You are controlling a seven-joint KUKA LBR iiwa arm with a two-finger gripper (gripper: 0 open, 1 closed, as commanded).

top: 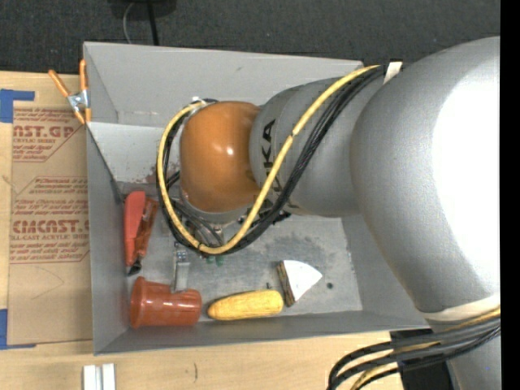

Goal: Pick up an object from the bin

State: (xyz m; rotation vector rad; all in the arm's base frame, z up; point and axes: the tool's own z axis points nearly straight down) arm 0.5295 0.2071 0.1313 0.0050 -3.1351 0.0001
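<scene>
My gripper (180, 268) reaches down under the orange wrist cover, low over the bin floor at the left. Just below it a red-brown plastic cup (163, 305) lies on its side in the front left corner. To the gripper's left, a red-handled tool (135, 226) rests along the bin's left wall. A yellow corn cob (245, 305) lies to the right of the cup along the front wall. Nothing is seen held in the gripper.
A white wedge with a dark brown edge (299, 280) lies right of the corn cob on the bin floor. The arm and its orange cover hide the middle and right of the bin.
</scene>
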